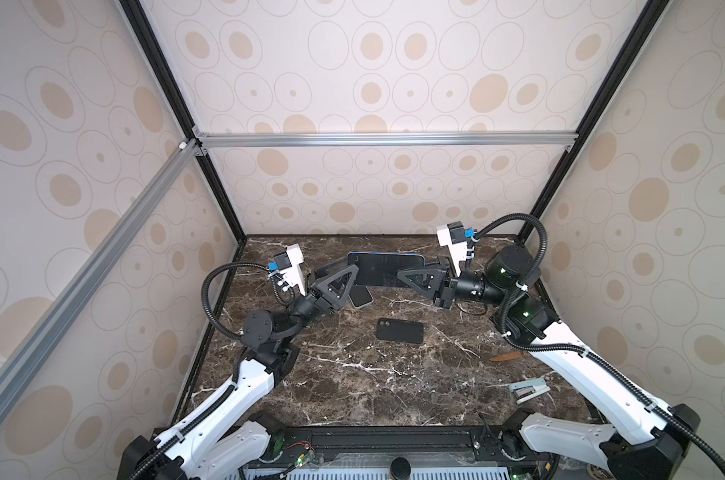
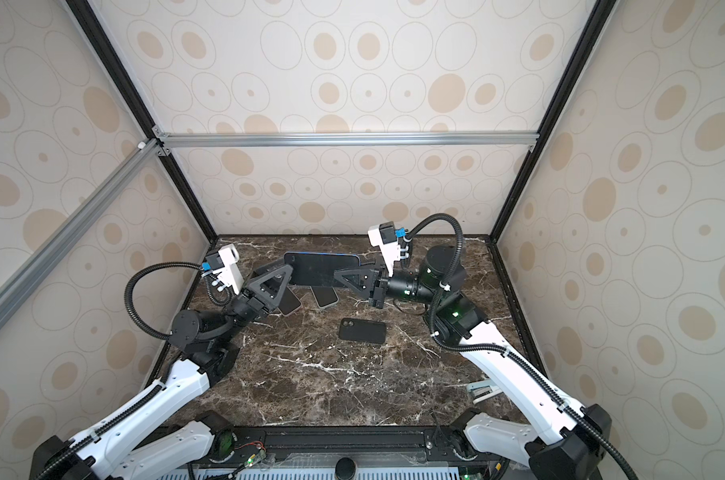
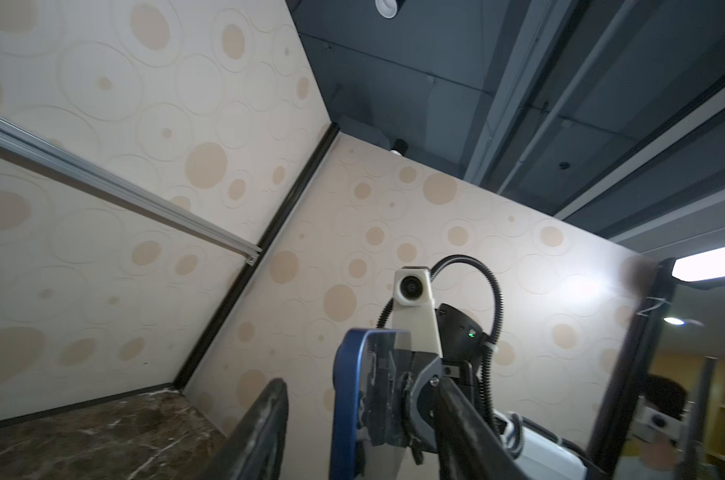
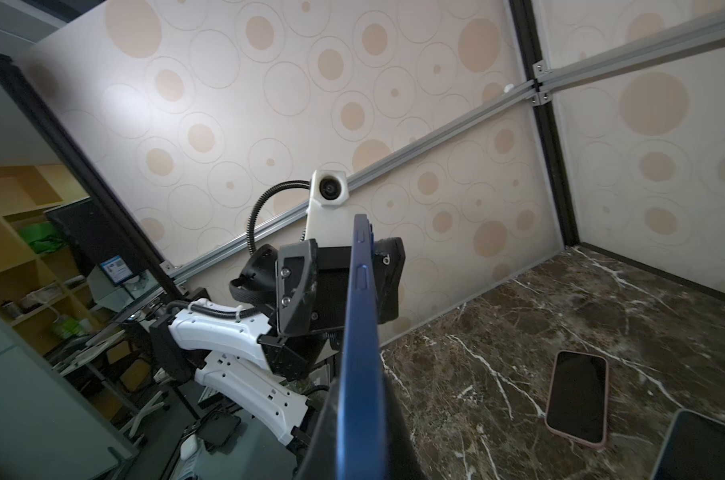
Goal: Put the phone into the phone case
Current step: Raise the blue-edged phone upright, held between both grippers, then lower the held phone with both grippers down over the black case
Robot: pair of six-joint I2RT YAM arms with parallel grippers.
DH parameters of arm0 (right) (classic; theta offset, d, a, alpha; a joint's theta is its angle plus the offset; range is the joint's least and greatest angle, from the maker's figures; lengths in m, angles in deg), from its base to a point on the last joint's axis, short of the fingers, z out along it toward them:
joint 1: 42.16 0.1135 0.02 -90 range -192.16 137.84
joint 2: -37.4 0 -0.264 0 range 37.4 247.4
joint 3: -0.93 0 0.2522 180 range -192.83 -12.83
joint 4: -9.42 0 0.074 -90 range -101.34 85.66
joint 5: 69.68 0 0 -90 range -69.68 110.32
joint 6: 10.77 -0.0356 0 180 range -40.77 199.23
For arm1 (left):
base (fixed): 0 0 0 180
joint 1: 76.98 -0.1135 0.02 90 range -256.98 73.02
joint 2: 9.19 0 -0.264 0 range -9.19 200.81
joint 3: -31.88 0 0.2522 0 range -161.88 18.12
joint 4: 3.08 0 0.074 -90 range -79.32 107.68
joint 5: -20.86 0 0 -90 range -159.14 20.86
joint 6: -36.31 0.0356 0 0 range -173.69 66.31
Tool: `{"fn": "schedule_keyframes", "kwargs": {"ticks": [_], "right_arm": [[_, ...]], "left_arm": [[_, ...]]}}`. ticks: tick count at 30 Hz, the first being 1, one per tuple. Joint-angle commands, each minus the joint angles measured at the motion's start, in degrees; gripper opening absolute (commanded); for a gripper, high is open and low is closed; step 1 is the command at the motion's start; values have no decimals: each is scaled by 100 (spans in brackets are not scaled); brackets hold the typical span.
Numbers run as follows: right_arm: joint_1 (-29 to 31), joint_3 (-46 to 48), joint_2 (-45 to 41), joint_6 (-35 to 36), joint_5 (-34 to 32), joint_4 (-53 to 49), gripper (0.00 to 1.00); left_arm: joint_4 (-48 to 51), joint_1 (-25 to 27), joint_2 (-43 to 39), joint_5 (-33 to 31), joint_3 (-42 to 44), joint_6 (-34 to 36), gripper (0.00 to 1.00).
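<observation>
L pincer [image 1: 346, 269] spread, R pincer [image 1: 403, 276] clamped

With twelve o'clock taken along the right gripper [image 4: 360, 415], a blue-edged phone [image 4: 362, 316] is seen edge-on, clamped between the dark fingers [image 4: 400, 453] and stretched out toward twelve. At its far end the left gripper [image 4: 344, 278] is seen, jaws parted either side. On the marble table [image 4: 601, 299] a pink-cased phone [image 4: 576, 399] is laid flat at two o'clock, a further dark screen [image 4: 701, 449] at three.
</observation>
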Motion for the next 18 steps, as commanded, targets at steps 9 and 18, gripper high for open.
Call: {"fn": "schedule_keyframes", "kwargs": {"ticks": [9,18], "right_arm": [[-60,-219,-626,702,-3023,-3468,0],[-63,-68,-232,143,-3367,-4715,0]], "left_arm": [[3442,-11,55,-2423,-515,2062,63],[4006,292,1202,-2102,-536,1944,59]]}}
